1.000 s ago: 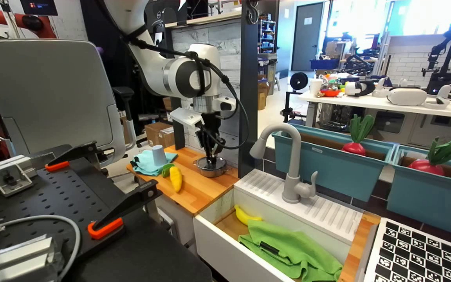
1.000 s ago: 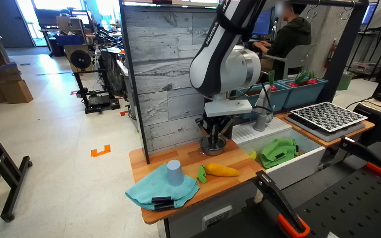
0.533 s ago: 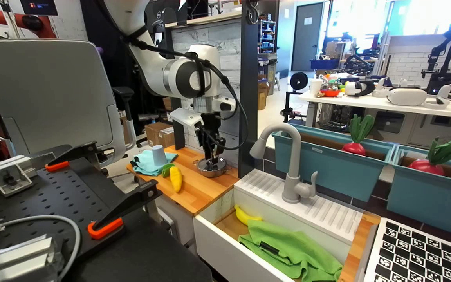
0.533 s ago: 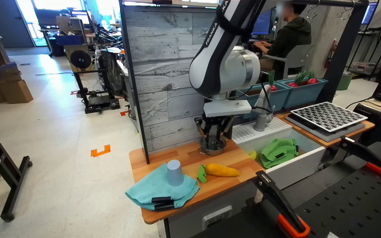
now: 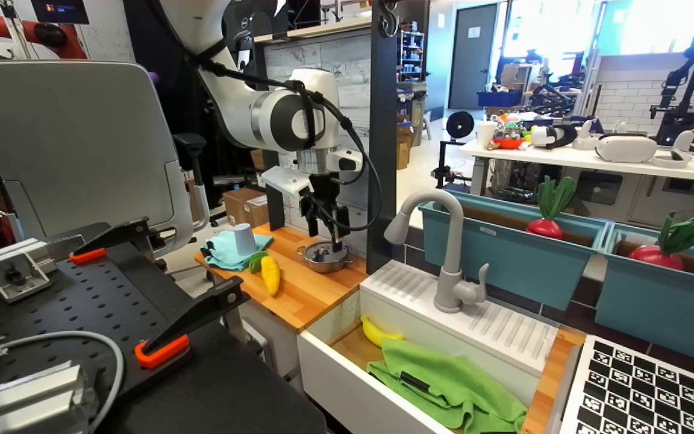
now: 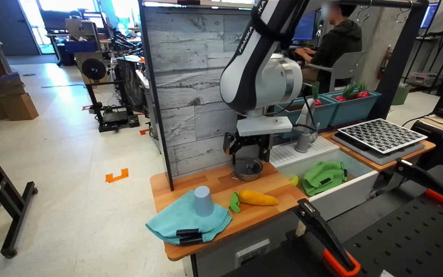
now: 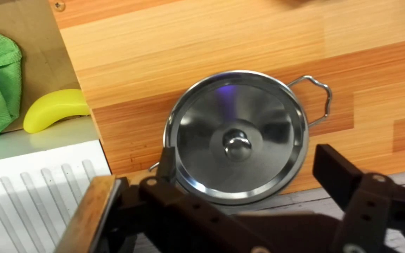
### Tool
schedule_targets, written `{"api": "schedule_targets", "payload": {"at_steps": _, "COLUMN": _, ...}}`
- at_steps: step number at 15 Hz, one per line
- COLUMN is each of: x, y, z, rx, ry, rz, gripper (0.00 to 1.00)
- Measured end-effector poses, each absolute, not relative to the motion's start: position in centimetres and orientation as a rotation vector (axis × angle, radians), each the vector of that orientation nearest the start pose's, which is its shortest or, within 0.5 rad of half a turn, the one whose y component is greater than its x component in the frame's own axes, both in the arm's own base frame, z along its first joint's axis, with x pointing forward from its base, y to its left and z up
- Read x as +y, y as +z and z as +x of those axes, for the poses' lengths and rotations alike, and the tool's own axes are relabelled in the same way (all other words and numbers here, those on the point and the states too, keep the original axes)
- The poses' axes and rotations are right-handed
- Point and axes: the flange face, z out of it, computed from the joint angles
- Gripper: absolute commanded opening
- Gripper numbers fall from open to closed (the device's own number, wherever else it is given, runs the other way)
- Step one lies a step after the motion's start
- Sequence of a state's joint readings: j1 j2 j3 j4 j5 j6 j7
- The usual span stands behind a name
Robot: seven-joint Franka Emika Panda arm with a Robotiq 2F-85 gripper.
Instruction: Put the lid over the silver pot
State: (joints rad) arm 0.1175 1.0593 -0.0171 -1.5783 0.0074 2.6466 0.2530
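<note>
The lid (image 7: 202,165), a grey-silver disc with a round knob (image 7: 237,147), lies flat over the silver pot in the wrist view and covers its opening. The silver pot (image 6: 249,177) stands upright on the wooden counter, and a wire handle (image 7: 328,100) sticks out from its side. My gripper (image 7: 249,161) is open above them, fingers spread wide with nothing between them. The left finger (image 7: 167,163) overlaps the pot's edge in the wrist view; whether it touches cannot be told. In both exterior views the fingers straddle the knob from above.
A grey wood-look panel (image 6: 202,127) rises right behind the pot. Beside it are the ribbed sink ledge (image 5: 395,280) and grey faucet (image 5: 452,241). A yellow-orange toy carrot (image 6: 258,198), a teal cloth (image 6: 179,215) and a light blue cup (image 6: 204,204) share the counter.
My fingers have spread apart from shut at the lid's knob to wide open, letting the lid go. The arm has barely moved, and lid and pot stay in place.
</note>
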Motion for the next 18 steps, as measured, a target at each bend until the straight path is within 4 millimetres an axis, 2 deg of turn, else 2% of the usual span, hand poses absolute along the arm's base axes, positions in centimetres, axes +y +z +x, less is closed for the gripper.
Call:
{"api": "schedule_targets", "payload": {"at_steps": 7, "x": 7.6, "y": 1.7, "z": 65.5, "rx": 0.168, "ry": -0.016, "rz": -3.15, "gripper": 1.0}}
{"api": "schedule_targets", "payload": {"at_steps": 11, "x": 9.4, "y": 3.6, "z": 64.5, "rx": 0.074, "ry": -0.078, "rz": -3.158, "gripper": 1.0}}
{"api": "schedule_targets", "payload": {"at_steps": 15, "x": 11.2, "y": 6.2, "z": 62.6, "rx": 0.008, "ry": -0.159, "rz": -3.149, "gripper": 1.0}}
{"api": "schedule_targets", "payload": {"at_steps": 18, "x": 12.1, "y": 7.0, "z": 61.6, "rx": -0.023, "ry": -0.167, "rz": -3.155, "gripper": 1.0}}
